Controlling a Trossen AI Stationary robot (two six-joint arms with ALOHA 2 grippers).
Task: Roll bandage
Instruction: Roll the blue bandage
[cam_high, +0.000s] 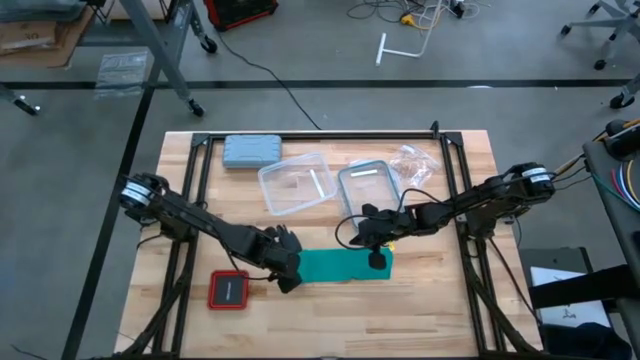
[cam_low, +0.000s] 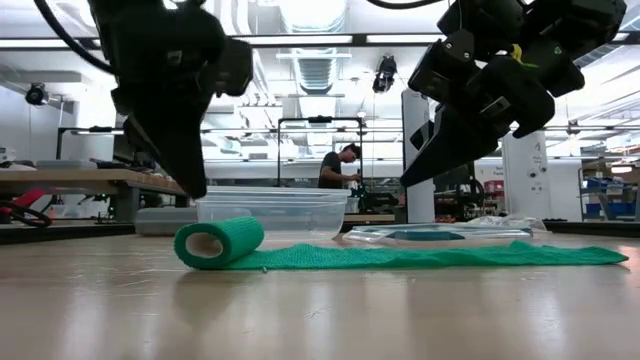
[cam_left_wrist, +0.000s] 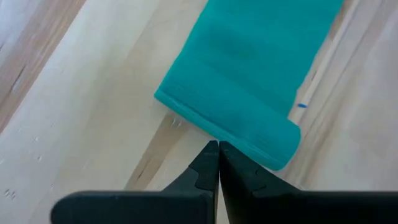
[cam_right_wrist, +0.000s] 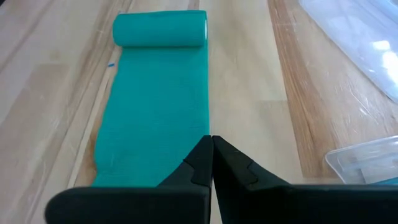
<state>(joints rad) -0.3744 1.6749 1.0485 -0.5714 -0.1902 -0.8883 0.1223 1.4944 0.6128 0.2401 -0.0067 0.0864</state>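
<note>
While one bandage (cam_high: 345, 266) lies flat on table (cam_high: 440, 300), rolled at one end, left gripper (cam_left_wrist: 218, 149) hangs clenched, empty, just beside roll; right gripper (cam_right_wrist: 211, 144) clenched, empty, over flat end. One clear tub (cam_high: 295, 182), one lid (cam_high: 368, 186).

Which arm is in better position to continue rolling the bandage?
Probably the left. The left gripper, shut, sits right behind the rolled end of the bandage. The right gripper, also shut, is at the flat far end.
</note>
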